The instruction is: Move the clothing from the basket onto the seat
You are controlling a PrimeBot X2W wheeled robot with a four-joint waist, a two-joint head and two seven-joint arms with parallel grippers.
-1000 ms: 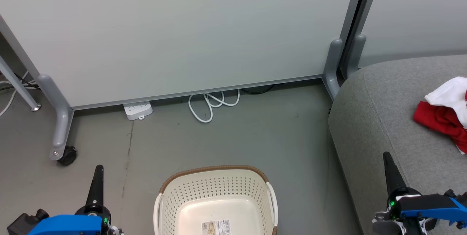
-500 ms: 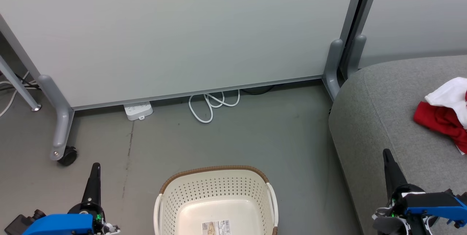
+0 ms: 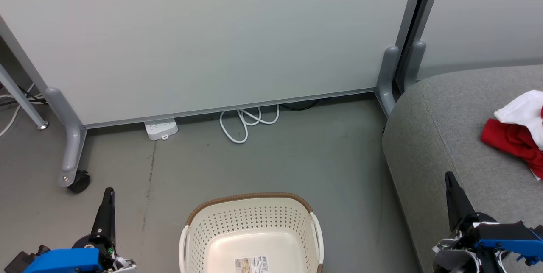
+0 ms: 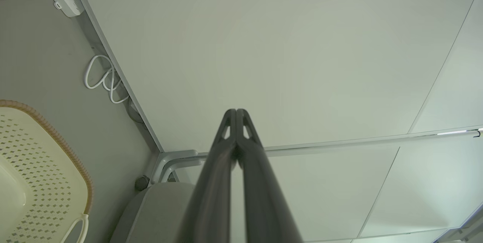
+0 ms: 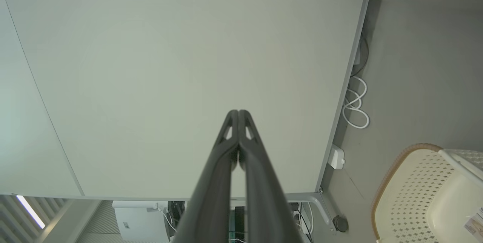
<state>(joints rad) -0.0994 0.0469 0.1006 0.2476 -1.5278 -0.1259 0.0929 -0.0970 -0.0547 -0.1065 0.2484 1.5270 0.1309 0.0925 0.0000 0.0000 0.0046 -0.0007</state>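
Nearest, left gripper (image 3: 108,194): low at the left, beside the basket and apart from it; its fingers (image 4: 217,182) lie pressed together with nothing between them.
Right gripper (image 3: 449,179): low at the right, by the front of the seat; its fingers (image 5: 256,186) are likewise closed on nothing. Both arms look parked, so I judge the step in hand to be a closing check, not a grasp.
Basket (image 3: 250,198): on the floor between the two arms. Its bare bottom and barcode sticker (image 3: 252,263) show, with no red in the part on view. The near end is cut off by the frame, so a downward look should come before calling it empty. Any further reach should come down from above, inside the rim, so the light basket is not nudged.
Seat (image 3: 441,129): grey cushion to the right of the basket, with plenty of bare surface.
Clothing (image 3: 513,137): a red-and-white heap on the seat, well in from its front edge and running off the right of the head view. One garment or two cannot be told, so a turn of the head that way would settle the count.
Power strip (image 3: 160,129) and white cable (image 3: 246,122): at the foot of the partition (image 3: 212,40), well apart from the basket and best left alone.
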